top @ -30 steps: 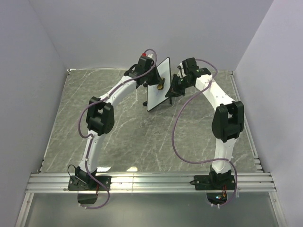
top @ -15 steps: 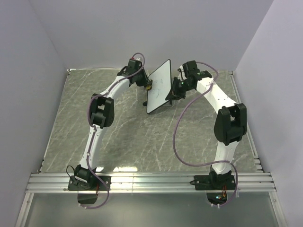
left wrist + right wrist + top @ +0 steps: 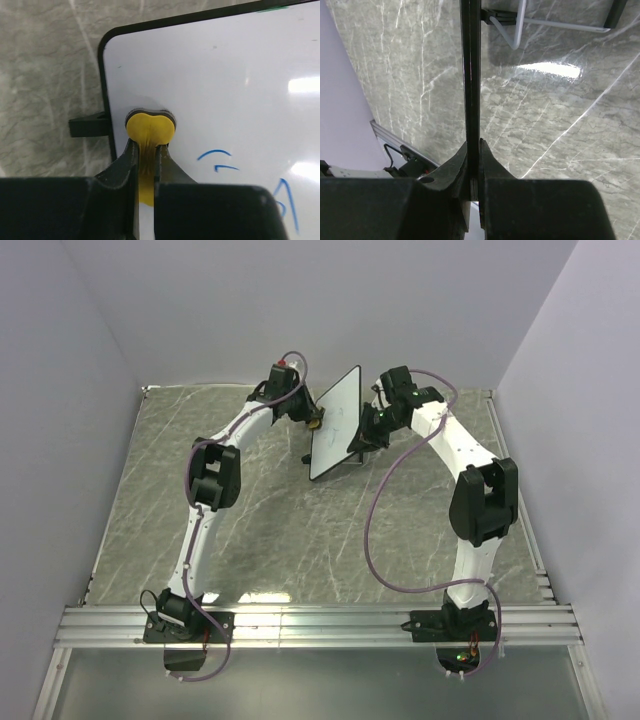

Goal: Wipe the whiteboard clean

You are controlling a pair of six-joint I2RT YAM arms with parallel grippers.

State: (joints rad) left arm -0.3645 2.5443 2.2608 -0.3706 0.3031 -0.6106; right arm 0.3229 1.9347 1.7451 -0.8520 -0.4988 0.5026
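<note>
Yellow bone-shaped eraser (image 3: 150,127) pinched in the left gripper (image 3: 146,155), right gripper (image 3: 473,150) clamping the small black-framed whiteboard (image 3: 210,80) by its edge. I'd sweep flat toward the blue scribbles (image 3: 215,155) lower right.

Grey-green marbled surface (image 3: 270,530) veined in white, bounded at my near edge by a ribbed metal rail (image 3: 320,625). Plain pale walls (image 3: 330,300) stand on three sides. Yellow eraser (image 3: 150,129), two-lobed end showing.
</note>
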